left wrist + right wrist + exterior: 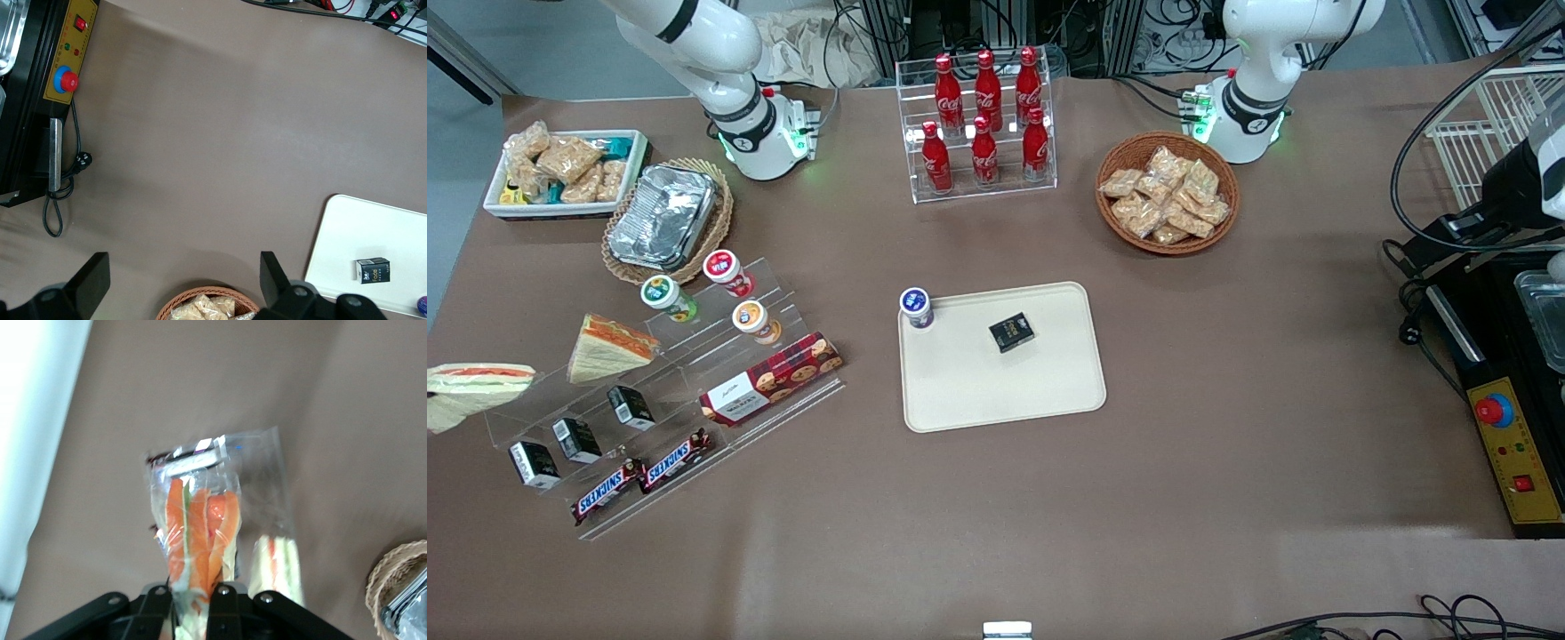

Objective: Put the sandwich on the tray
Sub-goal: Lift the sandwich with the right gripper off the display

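Note:
My right gripper [193, 595] is shut on the sandwich [200, 527], a clear-wrapped wedge with orange and green filling, and holds it above the brown table. In the front view the sandwich [476, 387] hangs at the working arm's end of the table, at the picture's edge; the gripper itself is out of that view. The cream-beige tray [1005, 391] lies mid-table, well away from the sandwich, with a small black box [1011, 332] on it and a blue-lidded cup [916, 308] at one corner. The tray also shows in the left wrist view [373, 227].
A yellower wedge sandwich [609, 347] sits on a clear stepped shelf [667, 400] with cups, small boxes, a biscuit pack and Snickers bars. A foil container [663, 216] in a basket, a white snack dish [565, 173], a cola rack [983, 124] and a snack basket [1167, 193] stand farther back.

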Available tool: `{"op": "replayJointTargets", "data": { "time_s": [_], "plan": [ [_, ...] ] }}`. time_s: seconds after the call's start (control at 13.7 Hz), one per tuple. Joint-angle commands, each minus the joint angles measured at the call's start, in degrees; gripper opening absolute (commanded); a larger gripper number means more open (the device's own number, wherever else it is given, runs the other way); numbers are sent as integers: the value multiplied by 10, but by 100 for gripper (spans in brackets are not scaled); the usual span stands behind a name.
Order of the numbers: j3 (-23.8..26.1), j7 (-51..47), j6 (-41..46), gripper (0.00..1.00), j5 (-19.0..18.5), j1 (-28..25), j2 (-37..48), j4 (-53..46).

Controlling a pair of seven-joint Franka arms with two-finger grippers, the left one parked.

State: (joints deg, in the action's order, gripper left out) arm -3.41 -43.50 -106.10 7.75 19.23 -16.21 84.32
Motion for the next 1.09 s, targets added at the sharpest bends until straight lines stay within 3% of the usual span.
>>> {"op": "replayJointTargets", "data": {
  "time_s": [0.0,0.22,0.58,0.87,1.02],
  "plan": [
    [10,35,32,2,15,-37,15,-8],
    [15,126,70,2,15,-91,25,-13],
    [12,383,71,0,16,-180,46,-8],
    [11,406,63,0,-47,-338,30,-11],
    [11,408,40,0,-56,-410,18,-11]
  ]
}}
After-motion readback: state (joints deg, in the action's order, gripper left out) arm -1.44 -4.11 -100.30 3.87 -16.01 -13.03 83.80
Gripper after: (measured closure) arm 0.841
